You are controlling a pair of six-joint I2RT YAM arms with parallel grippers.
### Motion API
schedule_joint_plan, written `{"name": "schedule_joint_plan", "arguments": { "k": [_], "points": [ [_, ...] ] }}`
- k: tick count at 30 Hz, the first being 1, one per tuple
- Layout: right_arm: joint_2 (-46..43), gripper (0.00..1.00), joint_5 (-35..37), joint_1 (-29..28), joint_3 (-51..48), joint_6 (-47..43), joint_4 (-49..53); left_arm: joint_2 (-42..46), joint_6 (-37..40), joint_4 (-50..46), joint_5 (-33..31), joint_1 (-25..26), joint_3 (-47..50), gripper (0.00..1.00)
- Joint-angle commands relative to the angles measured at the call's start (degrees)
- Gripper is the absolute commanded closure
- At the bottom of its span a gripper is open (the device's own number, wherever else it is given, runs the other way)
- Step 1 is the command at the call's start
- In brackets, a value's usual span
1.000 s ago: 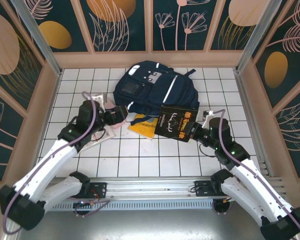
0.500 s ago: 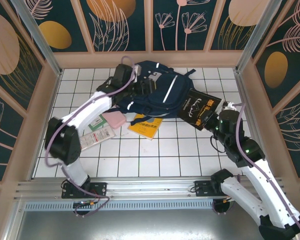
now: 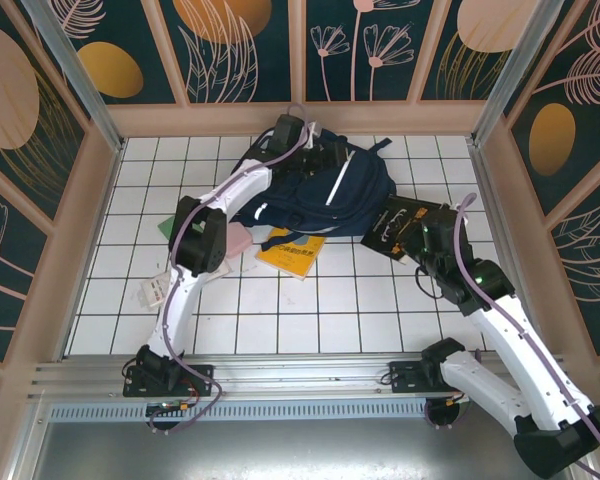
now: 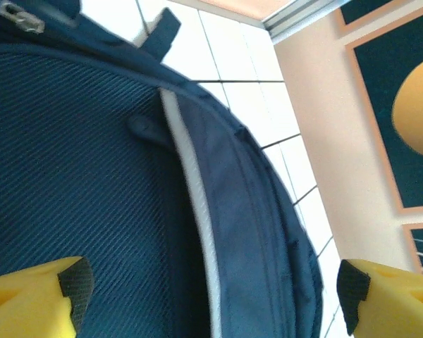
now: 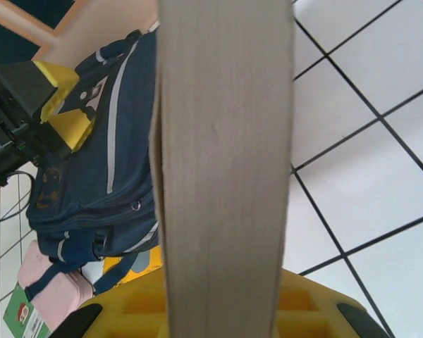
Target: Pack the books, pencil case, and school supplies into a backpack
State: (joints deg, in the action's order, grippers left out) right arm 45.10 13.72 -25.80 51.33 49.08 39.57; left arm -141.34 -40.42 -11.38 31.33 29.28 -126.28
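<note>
At right wrist, book [image 5: 225, 141] edge-on

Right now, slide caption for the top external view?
Packing: right gripper holds the black book beside the backpack; open left gripper reaches over it.

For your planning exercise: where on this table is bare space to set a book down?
Bare tiles: between the yellow book and the near rail; far left corner, beside the backpack. Crowded: around the pink case.
</note>
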Motion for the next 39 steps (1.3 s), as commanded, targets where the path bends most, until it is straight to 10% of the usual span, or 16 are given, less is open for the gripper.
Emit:
{"name": "schedule_joint_plan", "arguments": {
  "k": [1,21,39],
  "points": [
    [-0.81,1.00,3.41,0.45,5.21,2.91,-2.83,-3.55,-4.55,0.08,3.91,0.32,-6.68,0.10],
    [1.61,1.00,-2.15,3.81,-3.16,-5.37,-16.53,-3.32,-11.21,6.48,10.59,1.91,3.34,0.15],
    [3.06,1.00,-2.20,7.60,-8.44,-10.86,-22.60,-5.51,-4.99,1.83,6.19,2.88,0.57,0.70]
  ]
}}
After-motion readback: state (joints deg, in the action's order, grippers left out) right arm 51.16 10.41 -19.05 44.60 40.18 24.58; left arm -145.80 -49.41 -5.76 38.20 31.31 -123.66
